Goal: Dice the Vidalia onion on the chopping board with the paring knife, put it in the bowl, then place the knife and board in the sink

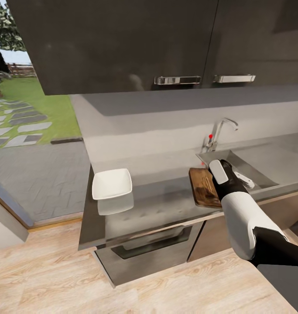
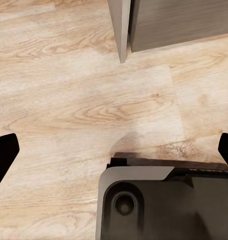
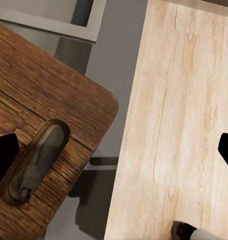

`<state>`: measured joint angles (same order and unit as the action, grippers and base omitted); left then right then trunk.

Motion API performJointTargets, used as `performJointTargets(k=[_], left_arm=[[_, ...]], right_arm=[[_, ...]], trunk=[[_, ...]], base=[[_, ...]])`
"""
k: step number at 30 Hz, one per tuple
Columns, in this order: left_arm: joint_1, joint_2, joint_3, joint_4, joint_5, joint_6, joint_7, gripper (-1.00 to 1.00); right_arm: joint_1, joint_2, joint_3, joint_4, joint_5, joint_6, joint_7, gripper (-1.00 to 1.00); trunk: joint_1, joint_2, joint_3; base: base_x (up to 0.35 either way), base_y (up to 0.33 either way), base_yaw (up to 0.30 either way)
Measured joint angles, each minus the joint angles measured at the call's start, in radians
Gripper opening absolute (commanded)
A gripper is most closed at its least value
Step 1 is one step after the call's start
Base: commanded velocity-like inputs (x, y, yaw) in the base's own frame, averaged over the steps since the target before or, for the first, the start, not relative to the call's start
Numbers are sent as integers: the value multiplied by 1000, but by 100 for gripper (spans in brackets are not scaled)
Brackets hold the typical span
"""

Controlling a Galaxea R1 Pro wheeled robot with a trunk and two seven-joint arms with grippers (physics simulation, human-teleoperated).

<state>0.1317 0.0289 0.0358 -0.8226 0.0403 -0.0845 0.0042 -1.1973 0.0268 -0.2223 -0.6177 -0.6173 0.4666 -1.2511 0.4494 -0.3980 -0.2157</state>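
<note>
The dark brown chopping board lies on the grey countertop just left of the sink. My right arm reaches over the board's right edge and covers part of the basin. In the right wrist view the board and its slot handle lie below my right gripper, whose black fingertips stand wide apart, open and empty. The white bowl rests near the counter's left end. My left gripper hangs open over the wooden floor. The onion and the paring knife are hidden or out of view.
The chrome tap with its red knob stands behind the sink. Dark wall cabinets hang above the counter. An oven front sits below it. The robot's base is under the left gripper. A doorway opens to a garden at the left.
</note>
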Motion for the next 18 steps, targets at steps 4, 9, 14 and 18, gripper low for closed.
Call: performJointTargets(k=[4,9,14,18], left_arm=[[0,0,0,0,0,0,0,100],[0,0,0,5,0,0,0,100],[0,0,0,10,0,0,0,100],[0,0,0,10,0,0,0,100]], right_arm=[[0,0,0,5,0,0,1,100],[0,1,0,11,-2,0,1,100],[0,1,0,14,-3,0,1,100],[0,1,0,15,-3,0,2,100]], trunk=[[0,0,-4],[0,0,-10],[0,0,-17],[0,0,-23]], base=[[0,0,0],[0,0,0],[0,0,0],[0,0,0]])
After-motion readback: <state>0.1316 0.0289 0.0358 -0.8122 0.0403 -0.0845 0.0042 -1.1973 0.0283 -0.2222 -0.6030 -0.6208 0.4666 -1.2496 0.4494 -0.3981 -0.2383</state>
